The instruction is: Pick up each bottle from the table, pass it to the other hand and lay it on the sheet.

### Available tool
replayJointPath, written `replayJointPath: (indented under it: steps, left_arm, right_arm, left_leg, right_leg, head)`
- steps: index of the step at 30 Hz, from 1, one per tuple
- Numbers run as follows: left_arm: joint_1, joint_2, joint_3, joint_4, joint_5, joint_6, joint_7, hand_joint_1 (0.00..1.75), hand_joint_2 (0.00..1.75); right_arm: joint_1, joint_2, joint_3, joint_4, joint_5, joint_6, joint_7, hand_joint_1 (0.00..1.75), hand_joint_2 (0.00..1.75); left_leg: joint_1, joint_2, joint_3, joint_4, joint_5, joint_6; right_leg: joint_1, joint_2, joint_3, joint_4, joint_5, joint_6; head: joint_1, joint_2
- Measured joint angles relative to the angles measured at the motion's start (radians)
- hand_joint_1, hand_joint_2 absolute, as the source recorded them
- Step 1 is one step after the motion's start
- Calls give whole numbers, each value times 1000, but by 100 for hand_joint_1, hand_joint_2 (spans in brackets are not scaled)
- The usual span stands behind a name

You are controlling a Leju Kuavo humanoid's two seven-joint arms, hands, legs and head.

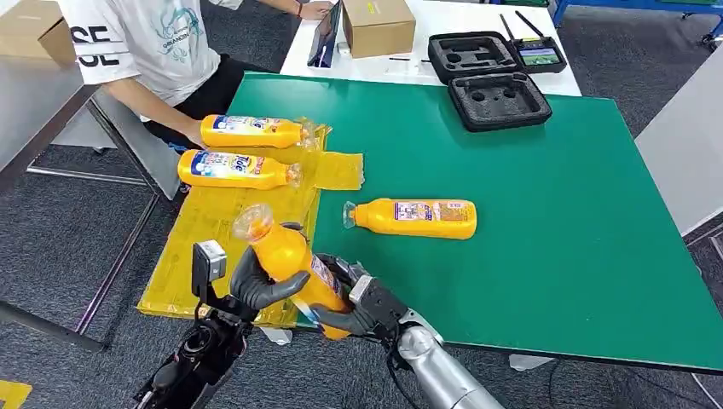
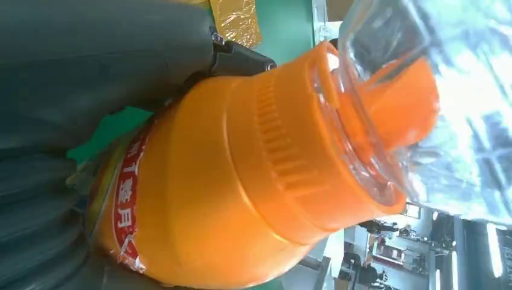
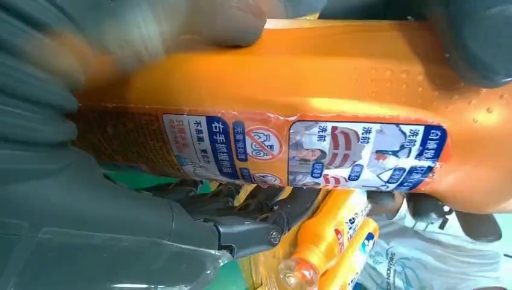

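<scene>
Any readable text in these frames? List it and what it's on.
"Tide": label of the nearer bottle on the sheet.
"右手": blue label of the held bottle; rest too small.
"SE": person's white shirt, cut off.
Cardboard box label: too small.

Robot lab, green test table (image 1: 529,213), foam equipment cases (image 1: 499,100)

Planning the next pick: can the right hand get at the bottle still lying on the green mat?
Probably not yet: the right hand grips the held bottle together with the left hand. Otherwise the lying bottle sits unobstructed.
</scene>
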Motion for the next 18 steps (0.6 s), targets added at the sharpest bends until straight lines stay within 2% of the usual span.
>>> replayJointPath:
  steps: [1, 7, 18]
  left_arm:
    - [0, 0, 0, 0, -1, 2, -1, 175, 175]
    - [-1, -2, 1, -2, -26, 54, -7, 175, 175]
    - [-78, 4, 118, 8, -211, 416, -97, 175, 175]
  right_arm:
    - [0, 0, 0, 0, 3, -5, 0, 0, 0]
    - [3, 13, -14, 0, 5, -39, 3, 0, 0]
    - [94, 18, -48, -257, -138, -40, -1, 0, 0]
  left_leg:
    - [0, 0, 0, 0, 0, 0]
    - [0, 0, 0, 0, 0, 0]
    - [0, 0, 0, 0, 0, 0]
  right_leg:
    - [0, 0, 0, 0, 0, 0]
    - [0, 0, 0, 0, 0, 0]
    - [0, 0, 0, 0, 0, 0]
  head:
    - [0, 0]
    - [0, 0]
    - [0, 0]
